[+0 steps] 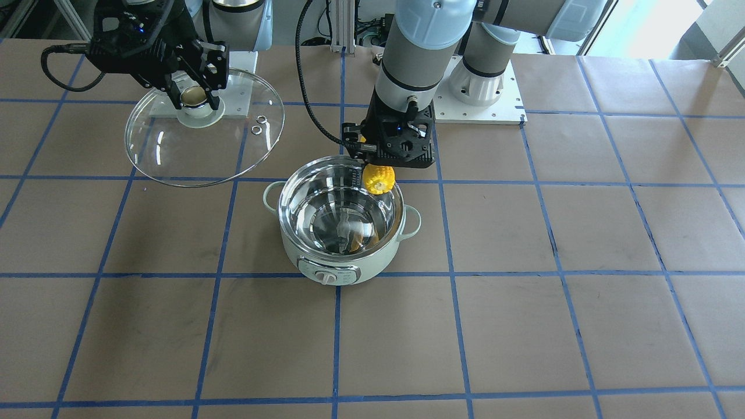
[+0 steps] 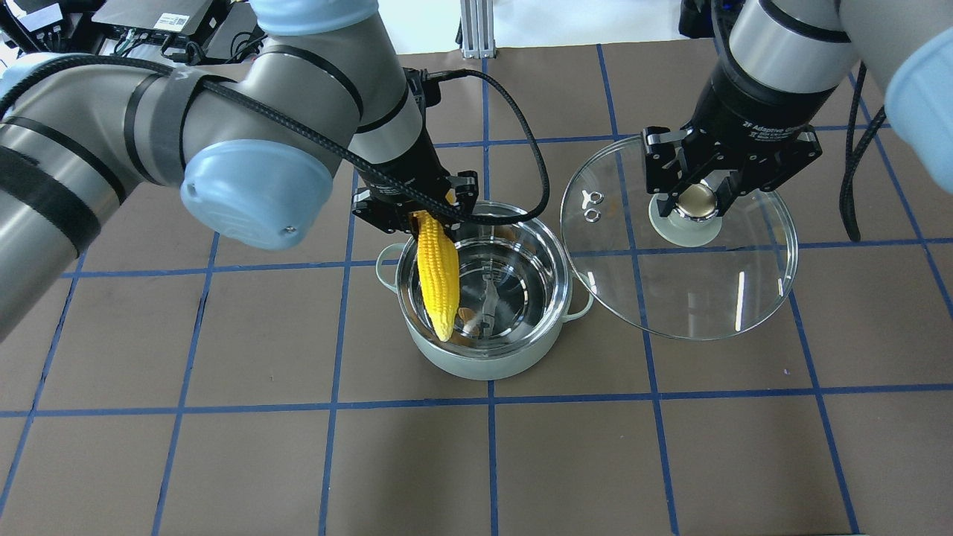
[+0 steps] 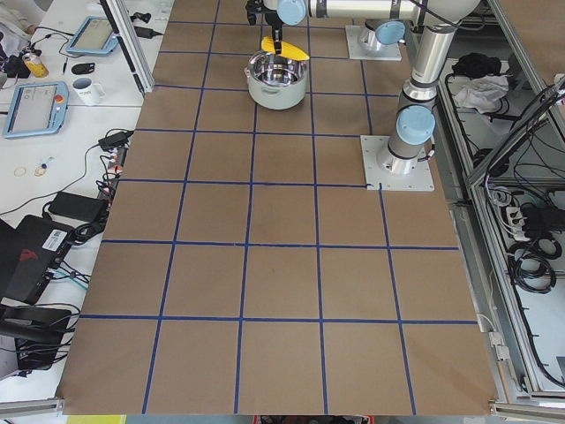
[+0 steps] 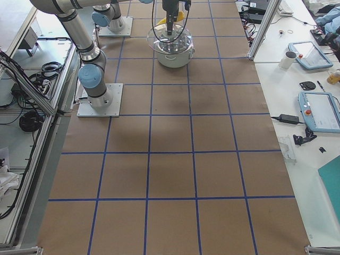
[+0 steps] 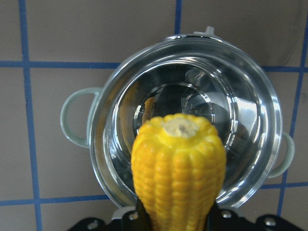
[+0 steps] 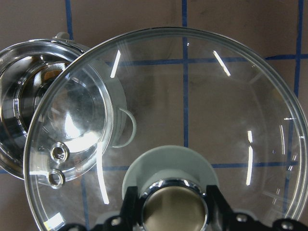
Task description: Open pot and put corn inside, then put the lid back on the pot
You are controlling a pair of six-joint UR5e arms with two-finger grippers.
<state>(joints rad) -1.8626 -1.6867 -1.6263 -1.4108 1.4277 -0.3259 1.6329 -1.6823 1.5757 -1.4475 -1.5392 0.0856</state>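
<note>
The pale green pot (image 2: 488, 350) with a shiny steel inside stands open and empty mid-table; it also shows in the front view (image 1: 343, 270) and the left wrist view (image 5: 77, 120). My left gripper (image 2: 417, 212) is shut on a yellow corn cob (image 2: 437, 279), which hangs roughly level over the pot's near rim; the cob also shows in the front view (image 1: 379, 178) and the left wrist view (image 5: 179, 168). My right gripper (image 2: 696, 197) is shut on the knob (image 6: 174, 209) of the glass lid (image 2: 707, 290), held in the air beside the pot, on my right.
Brown table surface with a blue tape grid (image 1: 524, 326). The arms' white base plates (image 1: 486, 107) stand at the robot's side of the table. Benches with tablets and cables flank the table in the side views.
</note>
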